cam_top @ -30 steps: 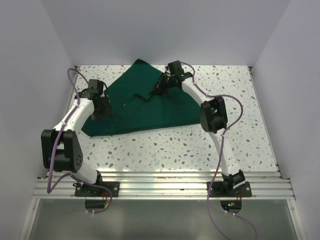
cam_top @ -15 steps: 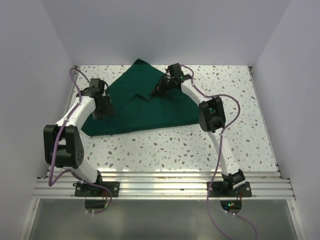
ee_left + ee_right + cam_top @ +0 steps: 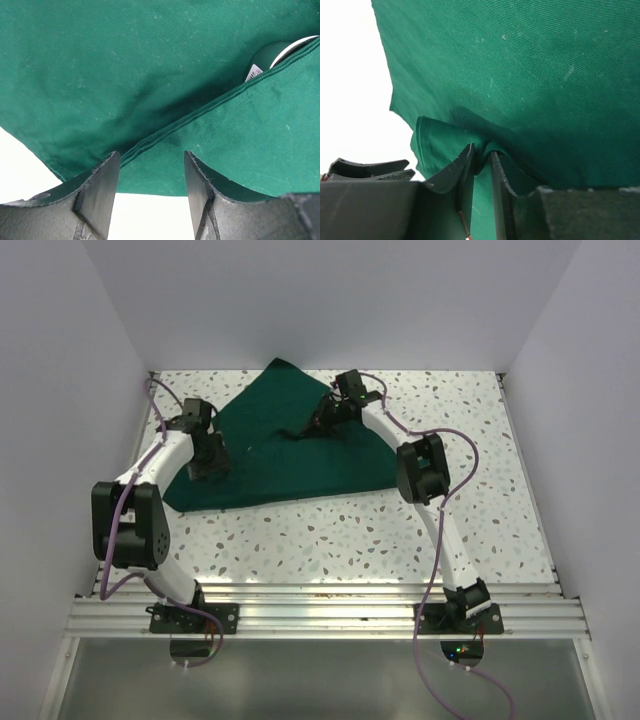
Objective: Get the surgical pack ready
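The surgical pack shows as a dark green cloth (image 3: 300, 450) folded into a rough triangle on the table, with its contents hidden. My left gripper (image 3: 210, 468) stands open over the cloth's near left corner, nothing between its fingers (image 3: 152, 165). A hemmed edge of the cloth (image 3: 150, 75) runs diagonally just ahead of them. A white curved rim (image 3: 295, 47) and a small label peek from under a fold. My right gripper (image 3: 305, 430) is at the cloth's middle. Its jaws (image 3: 482, 152) stand slightly open, with a raised pinch of cloth (image 3: 520, 65) still lying between the tips.
The speckled table (image 3: 400, 530) is walled in white at the left, back and right. An aluminium rail (image 3: 320, 605) carrying both arm bases runs along the near edge. Purple cables loop off both arms.
The right jaws have parted from a tight pinch on the cloth fold. The left arm has edged slightly further over the cloth's left corner, still open.
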You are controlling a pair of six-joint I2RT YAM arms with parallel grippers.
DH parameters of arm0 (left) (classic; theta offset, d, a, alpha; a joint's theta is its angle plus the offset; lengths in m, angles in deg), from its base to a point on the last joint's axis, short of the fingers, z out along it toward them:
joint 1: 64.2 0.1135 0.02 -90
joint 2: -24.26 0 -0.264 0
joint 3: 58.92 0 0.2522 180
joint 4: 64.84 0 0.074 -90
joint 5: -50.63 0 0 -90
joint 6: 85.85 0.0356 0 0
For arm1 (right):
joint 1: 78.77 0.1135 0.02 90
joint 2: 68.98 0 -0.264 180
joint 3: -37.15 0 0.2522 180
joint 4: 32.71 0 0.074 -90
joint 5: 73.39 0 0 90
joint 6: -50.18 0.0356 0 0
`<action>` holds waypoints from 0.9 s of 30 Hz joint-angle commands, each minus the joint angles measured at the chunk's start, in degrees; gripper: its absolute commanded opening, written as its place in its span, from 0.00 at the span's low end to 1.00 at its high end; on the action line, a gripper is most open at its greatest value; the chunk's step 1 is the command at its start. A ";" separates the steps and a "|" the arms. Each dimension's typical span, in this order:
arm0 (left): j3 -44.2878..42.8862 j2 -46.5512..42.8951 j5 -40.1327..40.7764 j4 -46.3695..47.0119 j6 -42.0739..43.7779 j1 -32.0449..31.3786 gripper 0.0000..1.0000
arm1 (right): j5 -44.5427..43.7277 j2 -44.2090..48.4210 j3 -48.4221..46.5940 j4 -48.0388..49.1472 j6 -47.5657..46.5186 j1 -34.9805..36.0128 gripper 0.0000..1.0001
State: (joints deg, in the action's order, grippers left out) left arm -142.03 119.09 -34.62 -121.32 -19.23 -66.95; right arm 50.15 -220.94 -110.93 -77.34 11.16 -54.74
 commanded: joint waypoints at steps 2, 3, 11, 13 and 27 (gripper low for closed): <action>-2.20 -0.08 -1.06 2.20 0.17 0.11 0.57 | -0.67 -0.71 -2.08 -0.33 -1.32 -0.04 0.28; -2.20 -0.17 -1.06 2.20 0.17 0.11 0.58 | -0.58 -0.62 -2.17 -0.07 -1.24 -0.12 0.29; -2.55 -1.57 -0.45 1.59 -0.09 0.11 0.58 | -0.05 -0.09 -7.09 2.74 0.00 -0.30 0.48; -2.82 -1.75 -0.27 1.33 -0.18 0.11 0.57 | 0.29 0.26 -9.10 3.62 -0.09 -0.30 0.49; -3.78 -2.01 0.17 1.41 -1.23 0.11 0.58 | -1.28 3.26 -7.45 5.65 -7.92 3.56 0.45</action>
State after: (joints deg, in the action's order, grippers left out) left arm -143.73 118.98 -34.88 -121.27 -19.42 -66.95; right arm 49.08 -220.77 -117.16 -71.99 5.22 -52.84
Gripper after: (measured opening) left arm 0.580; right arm 0.462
